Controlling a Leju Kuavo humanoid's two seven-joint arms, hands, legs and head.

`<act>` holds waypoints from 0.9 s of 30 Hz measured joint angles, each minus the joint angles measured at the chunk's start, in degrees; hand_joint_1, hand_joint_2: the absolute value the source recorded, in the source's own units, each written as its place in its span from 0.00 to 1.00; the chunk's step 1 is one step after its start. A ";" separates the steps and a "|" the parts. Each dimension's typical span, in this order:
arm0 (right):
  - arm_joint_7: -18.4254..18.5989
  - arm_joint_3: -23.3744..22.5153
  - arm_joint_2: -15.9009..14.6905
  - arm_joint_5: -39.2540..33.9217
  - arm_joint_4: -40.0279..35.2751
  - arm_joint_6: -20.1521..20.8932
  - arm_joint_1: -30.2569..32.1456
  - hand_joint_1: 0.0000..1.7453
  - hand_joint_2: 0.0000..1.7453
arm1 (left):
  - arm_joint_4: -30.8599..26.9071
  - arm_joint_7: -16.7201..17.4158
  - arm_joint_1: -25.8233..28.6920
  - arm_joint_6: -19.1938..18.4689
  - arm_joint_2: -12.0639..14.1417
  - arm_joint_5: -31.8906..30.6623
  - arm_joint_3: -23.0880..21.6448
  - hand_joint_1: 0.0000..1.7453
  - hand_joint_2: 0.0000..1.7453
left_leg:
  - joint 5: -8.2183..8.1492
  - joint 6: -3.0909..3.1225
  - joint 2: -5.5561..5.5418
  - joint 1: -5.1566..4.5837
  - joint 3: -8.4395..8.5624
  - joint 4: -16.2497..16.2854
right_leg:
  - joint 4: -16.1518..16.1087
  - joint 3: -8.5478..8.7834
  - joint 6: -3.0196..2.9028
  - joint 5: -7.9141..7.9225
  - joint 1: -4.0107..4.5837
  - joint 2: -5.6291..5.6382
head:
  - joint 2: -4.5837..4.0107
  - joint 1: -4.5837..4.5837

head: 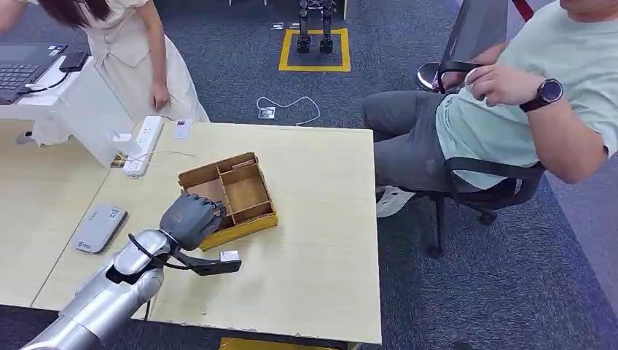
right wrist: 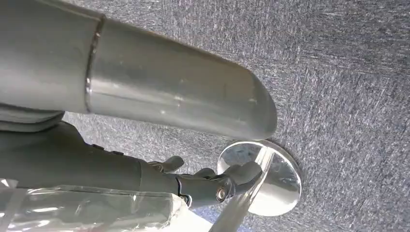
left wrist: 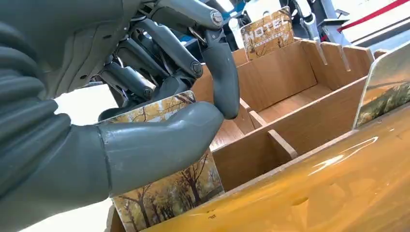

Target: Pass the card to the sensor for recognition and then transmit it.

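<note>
Head view: the left hand [head: 191, 217] reaches over the near-left corner of the box [head: 232, 195] on the worktop [head: 321, 240], and it hides that corner and whatever its fingers hold. The box is a yellow-fronted wooden tray split into compartments; their contents are too small to make out from here. A grey reader [head: 100, 227] lies flat on the same worktop to the left, well apart from the box. A white power strip [head: 143, 144] lies beyond the box near the far edge. A person in a white dress stands at the far left, cut off by the frame, and a seated person on a chair is at the right, partly out of frame.

Left wrist view: the left hand's thumb and fingers [left wrist: 223, 72] pinch a card [left wrist: 169, 186] printed with autumn trees; the thumb covers the card's middle. The card stands upright in the box's corner compartment, just behind the yellow front wall. A second card [left wrist: 267, 33], marked HOTEL, stands in a far compartment, and a third [left wrist: 387, 89], cut off by the frame edge, leans at another wall.

Right wrist view: the right hand [right wrist: 203, 181] hangs over grey carpet, fingers held open with nothing in them. A round metal foot [right wrist: 270, 176] stands on the floor behind them.
</note>
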 joint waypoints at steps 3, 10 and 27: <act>0.00 0.00 0.00 0.00 0.00 -0.04 0.00 0.00 0.00 | 0.00 0.00 0.01 0.02 0.00 0.07 0.00 1.00 1.00 | 0.00 0.00 0.00 0.00 0.00 0.00 | 0.00 0.00 0.00 0.00 0.00 0.00 | 0.00 0.00; 0.00 0.00 0.00 -0.20 0.00 -0.15 0.08 0.00 0.00 | -0.07 -0.44 -0.33 1.38 0.72 1.33 0.65 1.00 1.00 | 0.00 0.00 0.00 0.01 0.01 0.00 | 0.00 0.00 0.00 0.00 0.01 0.00 | 0.00 0.02; -1.18 -0.37 -0.02 -0.96 0.00 -0.33 0.88 0.00 0.00 | -8.26 -3.96 -7.21 -4.13 10.76 12.88 6.89 1.00 1.00 | 0.01 -0.01 0.01 0.03 0.01 0.00 | 0.01 -0.01 0.00 0.00 0.03 0.01 | 0.00 0.00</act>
